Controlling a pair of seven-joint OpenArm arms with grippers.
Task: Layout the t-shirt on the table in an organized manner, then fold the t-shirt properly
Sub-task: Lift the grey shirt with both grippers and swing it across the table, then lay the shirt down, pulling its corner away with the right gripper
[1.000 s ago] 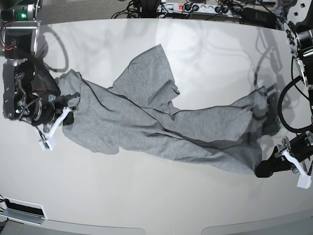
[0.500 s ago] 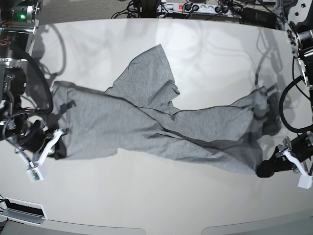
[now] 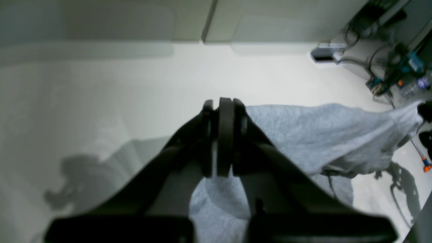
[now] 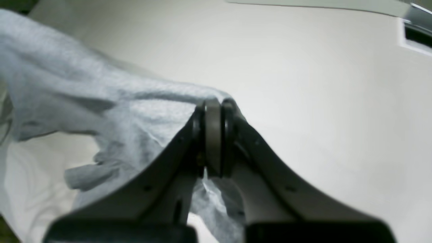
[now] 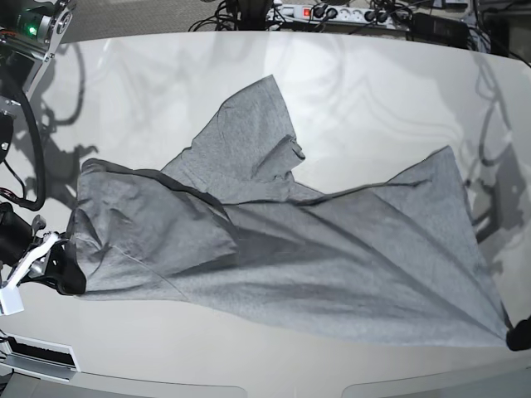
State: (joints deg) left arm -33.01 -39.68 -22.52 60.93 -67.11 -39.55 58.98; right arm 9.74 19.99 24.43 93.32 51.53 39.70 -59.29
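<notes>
The heather-grey t-shirt [image 5: 315, 257] has its far part on the white table [image 5: 373, 75] and its near side held up off it, stretched wide between my two grippers. One part of it points toward the far edge [image 5: 253, 133]. My right gripper [image 5: 68, 278] is shut on the shirt's near-left corner; the right wrist view shows its pads [image 4: 213, 111] pressed together on grey fabric [image 4: 101, 111]. My left gripper [image 5: 518, 336], at the near-right corner and half out of the base view, is shut on the other corner. In the left wrist view its pads [image 3: 222, 114] clamp the cloth [image 3: 320, 135].
A power strip and cables [image 5: 332, 12] run along the table's far edge. A white slotted fitting [image 5: 37, 355] sits at the near-left corner. Cables and electronics [image 3: 388, 67] and an orange-tipped tool [image 3: 423, 162] lie beyond the shirt in the left wrist view.
Both grippers have moved outward and toward the near edge with the shirt's corners. The bunched cloth between them has spread into a wide, flatter sheet.
</notes>
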